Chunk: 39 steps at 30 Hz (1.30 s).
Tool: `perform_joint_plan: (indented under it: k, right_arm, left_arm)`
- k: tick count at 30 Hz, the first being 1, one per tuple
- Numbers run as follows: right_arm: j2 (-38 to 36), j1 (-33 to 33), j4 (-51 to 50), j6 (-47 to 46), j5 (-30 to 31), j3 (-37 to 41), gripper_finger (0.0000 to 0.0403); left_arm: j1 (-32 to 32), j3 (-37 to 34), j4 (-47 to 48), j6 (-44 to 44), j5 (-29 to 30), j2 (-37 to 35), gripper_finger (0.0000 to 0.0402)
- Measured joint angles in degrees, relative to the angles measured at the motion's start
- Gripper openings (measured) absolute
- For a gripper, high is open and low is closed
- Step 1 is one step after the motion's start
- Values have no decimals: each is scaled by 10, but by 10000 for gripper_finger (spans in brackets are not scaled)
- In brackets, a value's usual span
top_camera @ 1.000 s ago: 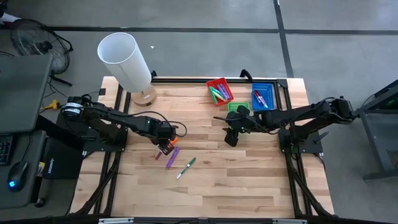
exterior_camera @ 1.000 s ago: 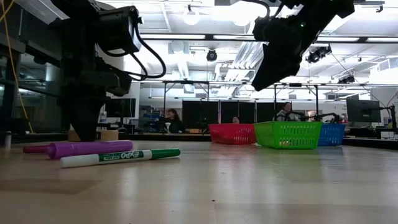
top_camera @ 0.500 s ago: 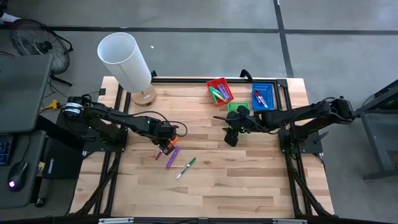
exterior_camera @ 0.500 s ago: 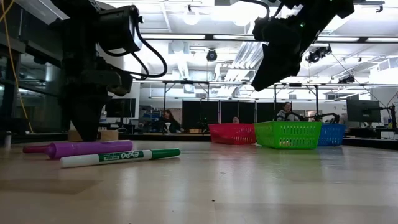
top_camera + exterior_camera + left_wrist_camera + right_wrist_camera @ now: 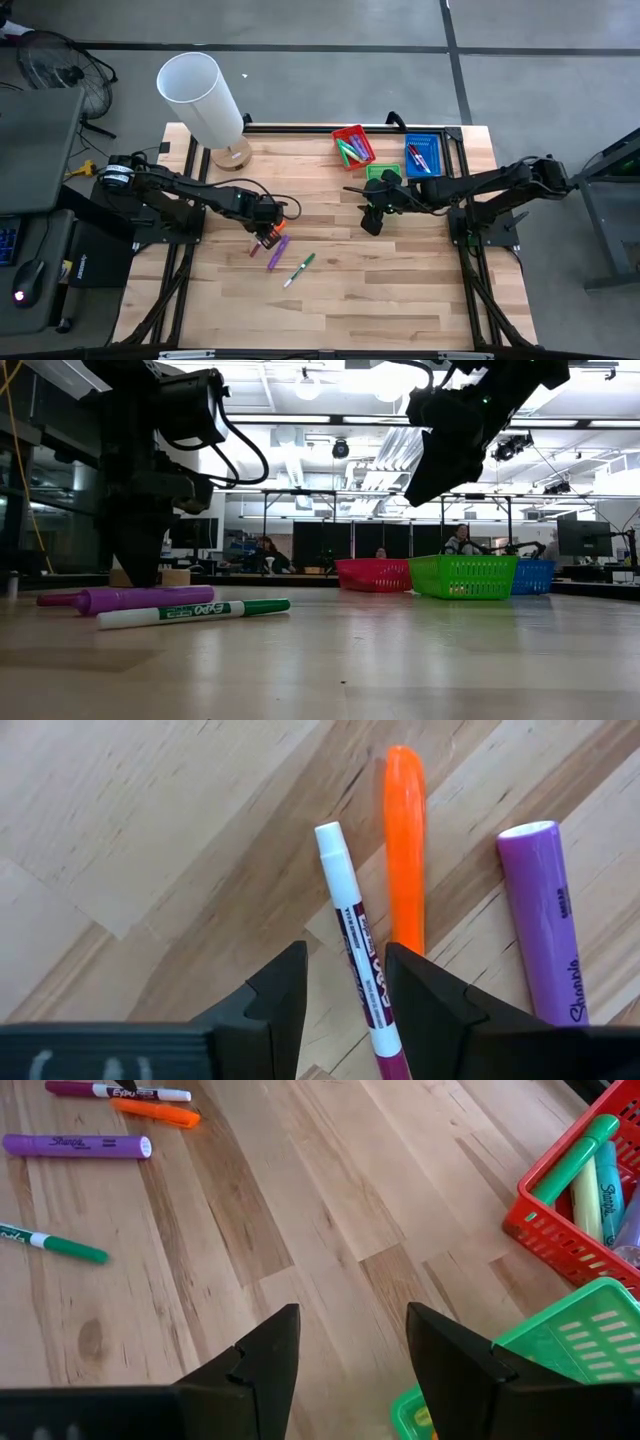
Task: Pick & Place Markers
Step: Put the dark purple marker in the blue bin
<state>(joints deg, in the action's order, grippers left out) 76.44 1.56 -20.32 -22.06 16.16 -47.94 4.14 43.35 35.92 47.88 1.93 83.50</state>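
Left tool [image 5: 345,982] sits low over the desk [image 5: 330,310], jaws parted and straddling a thin white-barrelled marker [image 5: 358,960] with a magenta end; nothing gripped yet. An orange marker [image 5: 405,840] lies just beside it, nearly touching, and a fat purple marker [image 5: 545,920] lies a bit further out. A green-capped marker [image 5: 298,269] is apart from the cluster. Step in hand looks like the grasp on the white-barrelled one. To do it well: keep the pen centred between the fingers, go down till the tips are about at the wood, then close square across the barrel. The orange one sits close against one finger [image 5: 425,990], so that finger may nudge or pinch it; a slight shift away from it, or a check that it stays outside the gap, would help. Lift straight up so neighbours don't roll. Right tool [image 5: 345,1342] hovers above the desk near the green tray [image 5: 580,1330], jaws parted and empty, waiting. Red tray [image 5: 353,146] already has several markers, blue tray [image 5: 422,156] some too; four are left loose on the wood.
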Motion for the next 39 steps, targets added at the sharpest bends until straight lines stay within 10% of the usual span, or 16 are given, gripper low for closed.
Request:
perform_joint_plan:
  k: [39]
  right_arm:
    - [0,31,-3,-6,29,0,174]
  left_arm:
    - [17,3,14,58,-16,73,133]
